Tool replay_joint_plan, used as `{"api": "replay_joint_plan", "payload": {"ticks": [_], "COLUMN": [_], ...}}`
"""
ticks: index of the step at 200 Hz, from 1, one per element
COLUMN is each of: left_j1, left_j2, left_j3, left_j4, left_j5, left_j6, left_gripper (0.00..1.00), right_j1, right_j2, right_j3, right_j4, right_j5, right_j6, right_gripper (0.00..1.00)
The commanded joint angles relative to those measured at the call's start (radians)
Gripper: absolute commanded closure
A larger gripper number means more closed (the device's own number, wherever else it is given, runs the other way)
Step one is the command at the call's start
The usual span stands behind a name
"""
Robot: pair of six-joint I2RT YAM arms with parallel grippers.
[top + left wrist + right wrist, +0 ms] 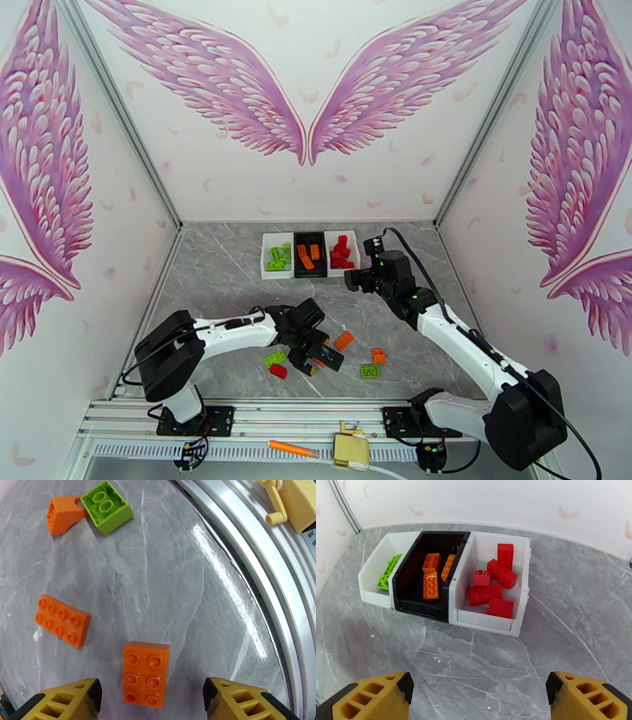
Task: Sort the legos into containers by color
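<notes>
The black bin [419,607] stands in the middle of the row of three containers and holds three orange bricks [431,585]. The left white bin [371,592] touches one of its sides and holds green bricks [389,572]. The right white bin [484,621] touches the other side and holds a heap of red bricks [501,572]. Well in front of the black bin, towards the arms' bases, loose legos lie on the grey marbled table [221,276]. An orange six-stud brick [145,674] lies flat, studs up, between the fingers of the left gripper [152,695]. The jaws stand apart on either side of it with a gap at each side, so nothing is gripped. Near it lie an orange eight-stud brick [62,620] and, farther off, an orange sloped piece [63,514] touching a green brick [107,507] that lies hollow side up. In the top view a second green brick [276,358] and a red brick [278,371] lie just beside that gripper. The right gripper [478,695] hovers just in front of the black bin's row, jaws wide apart and empty.
</notes>
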Motion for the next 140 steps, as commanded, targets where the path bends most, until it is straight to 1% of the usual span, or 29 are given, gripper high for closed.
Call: {"api": "replay_joint_plan", "payload": {"ticks": [1, 17, 41, 48, 67, 78, 101, 114, 140], "left_j1": [-0.002, -0.004, -0.005, -0.006, -0.006, -0.005, -0.005, -0.004, -0.003], "left_j2": [0.041, 0.069, 0.091, 0.098, 0.113, 0.116, 0.107, 0.099, 0.069], "left_j3": [0.025, 0.041, 0.048, 0.049, 0.057, 0.057, 0.048, 0.043, 0.019], "left_j4": [-0.016, -0.012, 0.018, 0.021, 0.019, 0.023, 0.041, 0.047, 0.077], "left_j5": [-0.015, -0.037, -0.048, -0.049, -0.054, -0.062, -0.058, -0.055, -0.056], "left_j6": [0.005, -0.020, -0.045, -0.043, -0.047, -0.054, -0.060, -0.064, -0.090], "left_gripper": [0.31, 0.37, 0.39, 0.41, 0.50, 0.58, 0.71, 0.76, 0.77], "right_j1": [-0.007, -0.006, -0.007, -0.007, -0.006, -0.007, -0.007, -0.007, -0.007], "right_j2": [-0.015, -0.024, -0.033, -0.036, -0.044, -0.047, -0.049, -0.049, -0.054], "right_j3": [0.021, 0.019, 0.014, 0.014, 0.014, 0.016, 0.023, 0.027, 0.038], "right_j4": [-0.034, -0.039, -0.042, -0.043, -0.048, -0.051, -0.058, -0.063, -0.071], "right_j5": [0.018, 0.018, 0.019, 0.020, 0.018, 0.016, 0.012, 0.008, -0.016], "right_j6": [-0.017, -0.014, -0.012, -0.013, -0.014, -0.013, -0.014, -0.014, -0.013], "right_gripper": [0.06, 0.06, 0.06, 0.06, 0.06, 0.06, 0.06, 0.06, 0.06]}}
